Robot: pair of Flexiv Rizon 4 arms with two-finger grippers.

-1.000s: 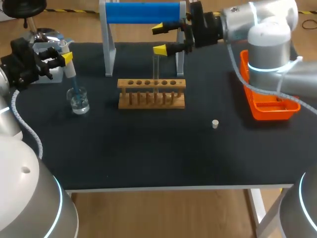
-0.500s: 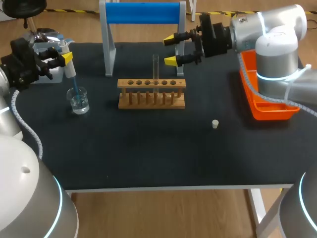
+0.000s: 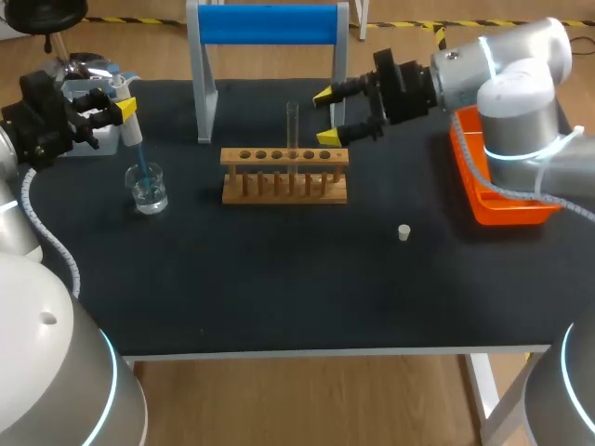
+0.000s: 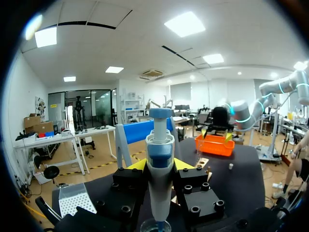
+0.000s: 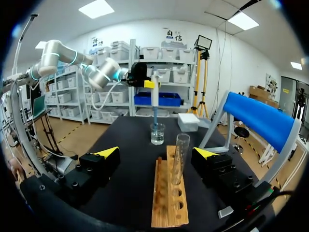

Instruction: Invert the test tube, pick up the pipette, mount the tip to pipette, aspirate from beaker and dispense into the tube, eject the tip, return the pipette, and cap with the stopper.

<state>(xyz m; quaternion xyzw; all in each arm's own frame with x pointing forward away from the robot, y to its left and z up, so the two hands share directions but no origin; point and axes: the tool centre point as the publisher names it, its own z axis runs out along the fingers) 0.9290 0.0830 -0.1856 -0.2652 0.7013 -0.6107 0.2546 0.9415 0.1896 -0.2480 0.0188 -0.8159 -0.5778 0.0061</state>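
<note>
My left gripper [image 3: 123,106] is shut on the white and blue pipette [image 4: 159,162], held upright at the table's far left. The pipette's blue tip [image 3: 139,163] reaches down into the glass beaker [image 3: 149,190]. A clear test tube [image 3: 292,130] stands upright in the wooden rack [image 3: 284,177]. My right gripper [image 3: 325,116] hangs open just right of the tube, touching nothing. In the right wrist view the tube [image 5: 179,162] stands between the open fingers of that gripper [image 5: 156,152], nearer one side. A small white stopper [image 3: 403,232] lies on the mat, right of the rack.
A blue roller stand [image 3: 270,23] rises behind the rack. An orange tray [image 3: 502,200] sits at the right edge under my right arm. A clear tip box [image 3: 93,88] sits at the far left behind the beaker.
My right gripper, still open, has moved down, closer to the tube's height. The left arm and pipette have not moved.
</note>
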